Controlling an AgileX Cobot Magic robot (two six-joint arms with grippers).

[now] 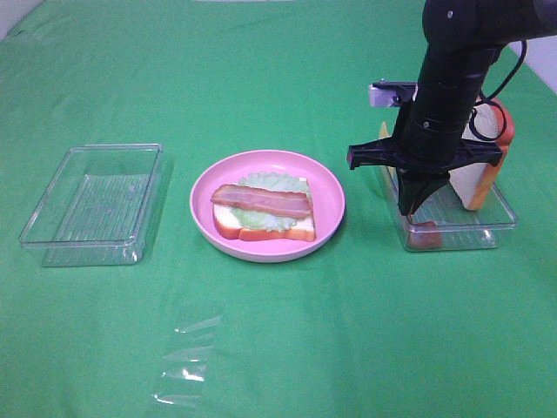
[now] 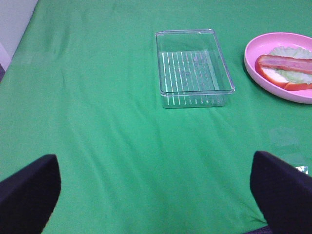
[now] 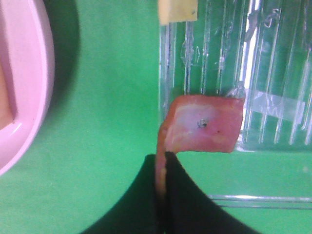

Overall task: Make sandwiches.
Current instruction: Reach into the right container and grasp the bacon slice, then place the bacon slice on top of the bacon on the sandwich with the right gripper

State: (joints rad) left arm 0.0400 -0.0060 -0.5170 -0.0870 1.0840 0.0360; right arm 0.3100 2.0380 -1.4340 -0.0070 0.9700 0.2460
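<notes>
Exterior high view has the right claw (image 1: 411, 207) reaching straight down into the clear tray (image 1: 503, 218) on the right of the green worktop (image 1: 348, 348). The right wrist view shows that claw (image 3: 165, 158) with its two dark fingers pressed together on the edge of a loose bacon strip (image 3: 204, 124). The strip bends up between the fingers while the rest of it lies over the ribbed tray floor near the tray's wall. In the exterior view this strip (image 1: 424, 235) appears as a reddish patch at the tray's near end. A bread slice (image 1: 480, 178) leans upright at the far side of the same tray, and a corner of yellow cheese (image 1: 383, 131) shows beside the arm. The open sandwich (image 1: 261, 213) sits on the pink plate (image 1: 332, 187) in the middle of the worktop: one slice of bread, pale lettuce on it, and a bacon strip laid across the top. A second clear tray (image 1: 91, 205) stands well apart on the left, and a bit of clear film (image 1: 187, 357) lies nearer the camera. From the left wrist view, the left claw (image 2: 156, 195) hangs over bare green cloth with its fingers (image 2: 29, 195) spread wide apart, holding nothing.
</notes>
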